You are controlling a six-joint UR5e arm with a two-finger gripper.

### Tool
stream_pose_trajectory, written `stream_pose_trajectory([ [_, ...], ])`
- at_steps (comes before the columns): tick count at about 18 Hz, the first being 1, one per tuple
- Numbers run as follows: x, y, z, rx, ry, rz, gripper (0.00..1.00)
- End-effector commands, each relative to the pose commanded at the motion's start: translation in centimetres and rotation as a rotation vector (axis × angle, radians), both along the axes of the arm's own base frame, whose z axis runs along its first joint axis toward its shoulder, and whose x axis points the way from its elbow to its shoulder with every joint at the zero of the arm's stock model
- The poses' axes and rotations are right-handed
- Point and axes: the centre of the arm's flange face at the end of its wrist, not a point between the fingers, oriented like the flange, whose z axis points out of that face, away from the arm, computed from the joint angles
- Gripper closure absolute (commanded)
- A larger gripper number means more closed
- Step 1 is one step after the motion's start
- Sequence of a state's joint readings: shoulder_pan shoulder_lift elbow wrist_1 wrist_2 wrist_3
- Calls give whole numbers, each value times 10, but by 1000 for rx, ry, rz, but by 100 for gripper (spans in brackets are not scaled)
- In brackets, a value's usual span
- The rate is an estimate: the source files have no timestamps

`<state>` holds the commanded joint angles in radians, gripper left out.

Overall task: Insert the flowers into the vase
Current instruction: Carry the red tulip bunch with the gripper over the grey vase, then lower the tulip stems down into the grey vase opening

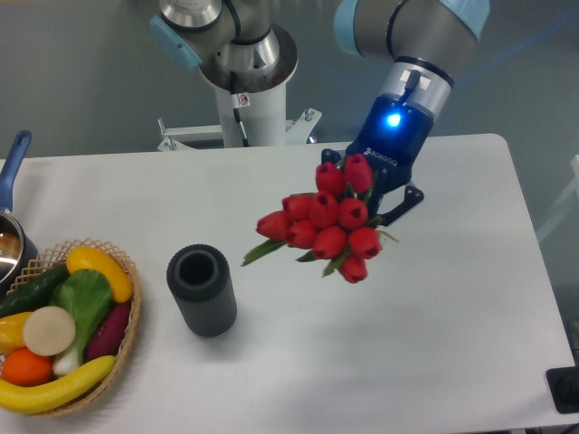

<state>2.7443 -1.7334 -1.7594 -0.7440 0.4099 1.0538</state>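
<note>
The flowers point(327, 220), a bunch of red tulip buds with green leaves, hang in the air above the table, buds pointing toward the camera. My gripper point(384, 201) is behind the bunch, shut on the stems; its fingers are mostly hidden by the buds. The vase point(201, 289), a dark grey ribbed cylinder with an open round mouth, stands upright on the table to the lower left of the bunch, clearly apart from it.
A wicker basket point(127, 316) with fruit and vegetables sits at the left front edge. A pot with a blue handle point(14, 163) is at the far left. The robot base point(246, 99) stands behind the table.
</note>
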Motion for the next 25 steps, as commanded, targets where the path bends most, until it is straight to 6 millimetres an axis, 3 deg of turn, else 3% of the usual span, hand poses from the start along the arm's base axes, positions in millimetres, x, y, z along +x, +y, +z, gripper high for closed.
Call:
stream_pose_trajectory([
  [5, 30, 23, 5, 77, -16, -106, 67],
  [7, 51, 32, -6, 131, -30, -176, 67],
  [10, 72, 40, -5, 209, -56, -246, 67],
  [15, 108, 50, 13, 234, -41, -308, 67],
  [21, 137, 58, 9, 234, -60, -354, 67],
  [25, 145, 57, -8, 217, -99, -357, 67],
])
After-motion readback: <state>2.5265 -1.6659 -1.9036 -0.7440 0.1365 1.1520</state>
